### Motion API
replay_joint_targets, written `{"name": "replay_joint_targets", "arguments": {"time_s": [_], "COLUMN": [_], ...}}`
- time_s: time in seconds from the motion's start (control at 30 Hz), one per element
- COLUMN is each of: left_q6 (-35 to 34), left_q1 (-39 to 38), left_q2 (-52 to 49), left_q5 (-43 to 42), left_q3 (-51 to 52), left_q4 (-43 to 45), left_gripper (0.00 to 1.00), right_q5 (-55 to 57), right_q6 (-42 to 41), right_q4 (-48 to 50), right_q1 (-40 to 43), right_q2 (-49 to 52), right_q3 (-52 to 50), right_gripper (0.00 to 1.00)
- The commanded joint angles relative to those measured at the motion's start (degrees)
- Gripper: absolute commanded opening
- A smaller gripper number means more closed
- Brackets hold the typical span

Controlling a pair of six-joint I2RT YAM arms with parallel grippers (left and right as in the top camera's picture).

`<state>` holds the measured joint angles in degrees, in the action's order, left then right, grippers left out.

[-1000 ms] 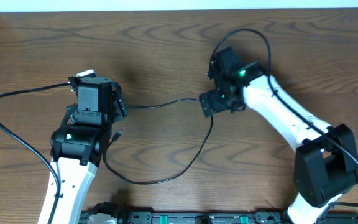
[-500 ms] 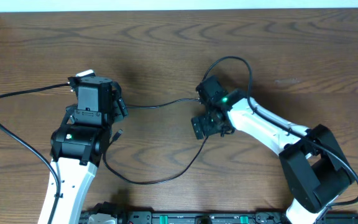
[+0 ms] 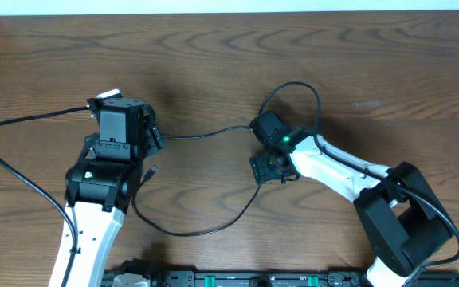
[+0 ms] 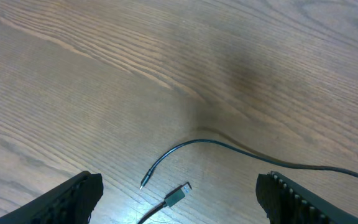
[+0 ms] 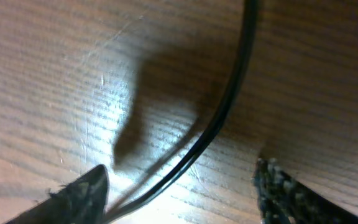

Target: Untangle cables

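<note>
A thin black cable lies loose on the wooden table. It loops from a USB plug round the front and up to my right gripper, then runs left to a small tip by my left gripper. The left wrist view shows the USB plug and the tip lying between my open left fingers. My right gripper is open and low over the table, with the cable running between its fingers. No white or grey cable is in view.
The left arm's thick black wire arcs over the table's left side. The right arm's own wire loops behind its wrist. A black rail runs along the front edge. The back edge is at the top.
My right arm has moved left and toward the front, coming down over the cable. The left arm and the plug ends have not moved.
</note>
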<state>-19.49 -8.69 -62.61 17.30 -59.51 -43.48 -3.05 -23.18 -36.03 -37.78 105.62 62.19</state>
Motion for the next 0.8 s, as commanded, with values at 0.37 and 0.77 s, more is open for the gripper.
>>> {"name": "replay_joint_targets", "arguments": {"time_s": [0.37,0.77], "left_q6": [0.3,0.3], "left_q1": [0.3,0.3], "left_q2": [0.1,0.1], "left_q5": [1.2,1.2], "left_q3": [-0.3,-0.3], "left_q4": [-0.1,-0.2], "left_gripper": [0.88,0.88], "right_q5": [-0.5,-0.2], "right_q6": [-4.1,-5.5], "right_q4": [12.1,13.4], "right_q1": [-4.2,-7.1], "right_q2": [-0.2,-0.2], "right_q3": [-10.3,-11.5], "right_gripper": [0.54,0.01]}}
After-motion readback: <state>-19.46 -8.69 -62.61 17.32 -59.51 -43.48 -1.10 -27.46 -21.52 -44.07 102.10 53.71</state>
